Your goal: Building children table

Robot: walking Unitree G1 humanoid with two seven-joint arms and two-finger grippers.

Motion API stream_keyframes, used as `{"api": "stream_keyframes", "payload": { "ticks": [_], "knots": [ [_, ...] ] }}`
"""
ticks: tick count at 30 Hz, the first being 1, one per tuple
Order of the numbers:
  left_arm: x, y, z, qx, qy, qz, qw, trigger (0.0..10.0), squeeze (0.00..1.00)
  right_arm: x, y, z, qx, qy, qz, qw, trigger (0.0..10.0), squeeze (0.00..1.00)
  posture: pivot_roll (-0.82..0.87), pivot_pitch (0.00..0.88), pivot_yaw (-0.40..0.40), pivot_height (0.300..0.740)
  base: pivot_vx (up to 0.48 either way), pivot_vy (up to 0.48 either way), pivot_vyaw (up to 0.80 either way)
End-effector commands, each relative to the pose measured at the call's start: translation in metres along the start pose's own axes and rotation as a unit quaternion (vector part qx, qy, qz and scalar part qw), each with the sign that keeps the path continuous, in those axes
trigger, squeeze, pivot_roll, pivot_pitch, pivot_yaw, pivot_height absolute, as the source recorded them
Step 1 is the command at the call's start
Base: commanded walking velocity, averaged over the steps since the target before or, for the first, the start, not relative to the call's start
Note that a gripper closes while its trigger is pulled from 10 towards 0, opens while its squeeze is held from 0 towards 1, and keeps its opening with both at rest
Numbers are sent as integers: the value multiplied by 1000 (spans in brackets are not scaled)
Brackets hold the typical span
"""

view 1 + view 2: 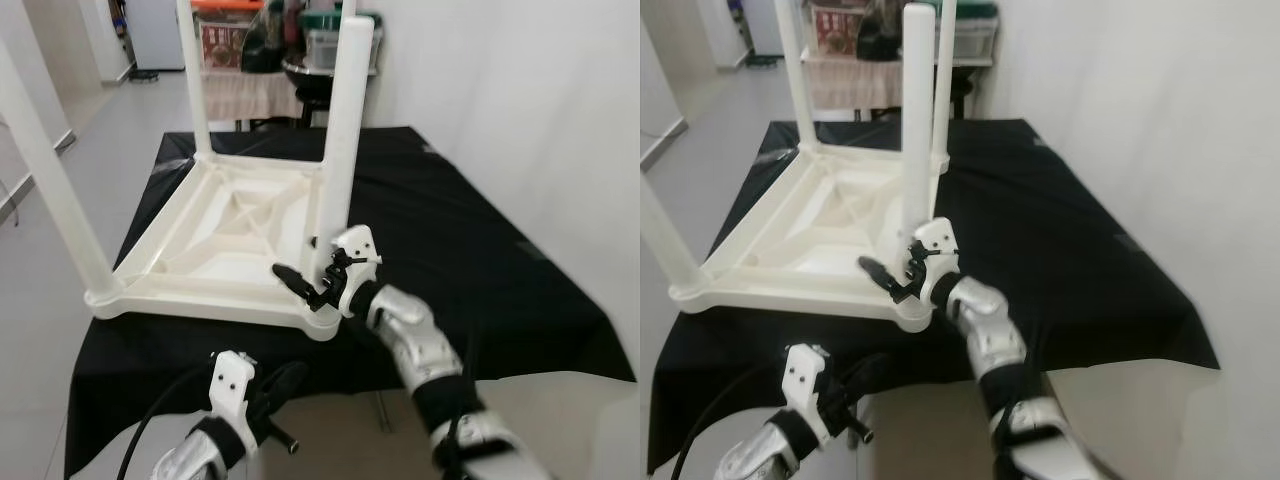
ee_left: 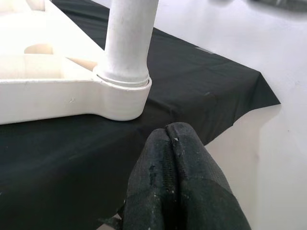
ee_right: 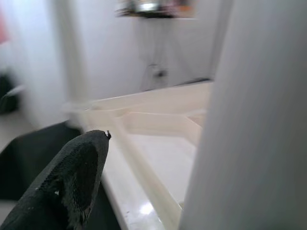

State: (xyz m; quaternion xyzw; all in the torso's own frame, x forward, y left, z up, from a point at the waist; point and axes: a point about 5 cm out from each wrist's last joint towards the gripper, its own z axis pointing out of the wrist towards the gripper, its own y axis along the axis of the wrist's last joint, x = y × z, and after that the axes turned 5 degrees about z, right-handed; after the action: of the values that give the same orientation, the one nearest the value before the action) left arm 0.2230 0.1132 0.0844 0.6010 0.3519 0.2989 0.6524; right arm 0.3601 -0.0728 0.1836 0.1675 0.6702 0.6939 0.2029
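Now the right gripper (image 1: 312, 282) moves open beside the near leg (image 1: 343, 130) of the upturned table (image 1: 190, 270). Left gripper (image 1: 283, 385) hangs pinched shut, empty, off the edge.

White table (image 1: 215, 230), plain black cloth (image 1: 470, 240)

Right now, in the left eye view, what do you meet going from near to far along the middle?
Left pincer → right pincer → upturned white plastic table → black cloth → cluttered back table.

Table: white plastic children table (image 1: 235, 250), upside down on black cloth, centre-left of frame.
Legs: standing upright at corners.
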Motion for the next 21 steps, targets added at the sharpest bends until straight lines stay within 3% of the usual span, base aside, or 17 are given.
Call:
{"api": "stream_keyframes", "payload": {
  "ticks": [1, 3, 7, 8, 9, 15, 18, 21],
  "knots": [
    [1, -3, 0, 7, 3, -2, 1000, 10000, 0, 5, 1, 2, 0, 61, -1, 998, 10000, 0, 95, 0, -97, 740, 0, 0, 0],
    [1, -3, 1, 8, 2, -1, 1000, 10000, 0, -7, 0, -7, 24, 96, 26, 995, 10000, 0, 105, 0, -106, 740, 0, 0, 0],
    [1, -4, 1, 9, 2, -1, 1000, 10000, 0, -17, -5, -12, 44, 69, 35, 996, 9647, 0, 107, 0, -108, 740, 0, 0, 0],
    [1, -4, 1, 9, 2, 0, 1000, 10000, 0, -19, -7, -14, 48, 60, 41, 996, 2118, 0, 114, 0, -108, 740, 0, 0, 0],
    [1, -4, 1, 9, 2, 0, 1000, 10000, 0, -21, -9, -15, 49, 51, 48, 996, 0, 0, 115, 0, -106, 740, 0, 0, 0],
    [1, -5, 1, 11, 2, 1, 1000, 10000, 0, -25, -11, -19, 48, 50, 56, 996, 0, 0, 111, 0, -100, 740, 0, 0, 0],
    [1, -5, -1, 13, 0, 1, 1000, 10000, 0, -30, -26, -30, 62, -6, 42, 997, 0, 0, 103, 0, -96, 740, 0, 0, 0],
    [0, -5, -2, 13, 0, 1, 1000, 10000, 0, -29, -31, -32, 67, -19, 38, 997, 0, 0, 104, 0, -96, 740, 0, 0, 0]
  ]
}}
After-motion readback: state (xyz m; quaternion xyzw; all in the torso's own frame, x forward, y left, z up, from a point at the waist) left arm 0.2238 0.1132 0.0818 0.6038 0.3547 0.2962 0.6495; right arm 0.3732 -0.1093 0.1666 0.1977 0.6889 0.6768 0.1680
